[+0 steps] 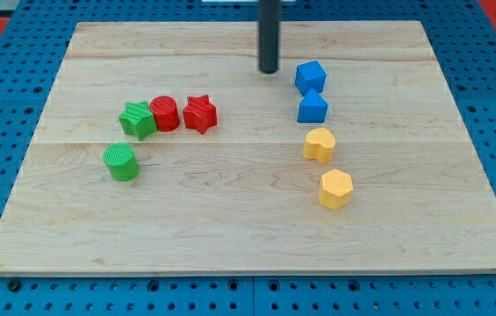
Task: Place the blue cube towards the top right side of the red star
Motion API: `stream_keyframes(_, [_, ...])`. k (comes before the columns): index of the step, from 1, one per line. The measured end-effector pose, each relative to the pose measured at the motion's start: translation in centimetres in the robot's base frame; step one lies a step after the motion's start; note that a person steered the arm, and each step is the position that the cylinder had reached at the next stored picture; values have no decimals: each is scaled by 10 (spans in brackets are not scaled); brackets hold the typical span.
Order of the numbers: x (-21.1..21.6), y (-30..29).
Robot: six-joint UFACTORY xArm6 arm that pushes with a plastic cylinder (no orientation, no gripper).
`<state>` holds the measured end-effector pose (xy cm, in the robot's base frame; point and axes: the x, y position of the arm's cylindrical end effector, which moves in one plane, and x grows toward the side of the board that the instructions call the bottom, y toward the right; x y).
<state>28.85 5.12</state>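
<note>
Wooden surface (pixel 248 219) carries eight blocks in two groups. Left group: green star (pixel 138 119), red cylinder (pixel 165 113) and red star (pixel 199 114) in a touching row, with a green cylinder (pixel 122 162) just below and apart. Right group forms a column: blue cube (pixel 310 76) at the view's top, a second blue block (pixel 312 108) (shape unclear, wedge-like) touching beneath it, then a yellow heart-like block (pixel 319 144) and a yellow hexagon (pixel 335 188).

The hand is a plain rod with nothing to spread or pinch; my tip (pixel 269 70) rests on the surface, touching no block.

My tip stands near the blue cube's left side, with a small gap between. Judgement: this placement is poor for the goal, since the cube must travel toward the view's left to reach the spot above and right of the red star. My tip would need to go round to the cube's right side. Risk: the lower blue block touches the cube and may be dragged along.
</note>
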Motion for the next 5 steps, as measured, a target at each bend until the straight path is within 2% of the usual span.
stream_keyframes(2, [-53,16])
stream_keyframes(4, [-79,18])
stream_keyframes(5, [-70,18])
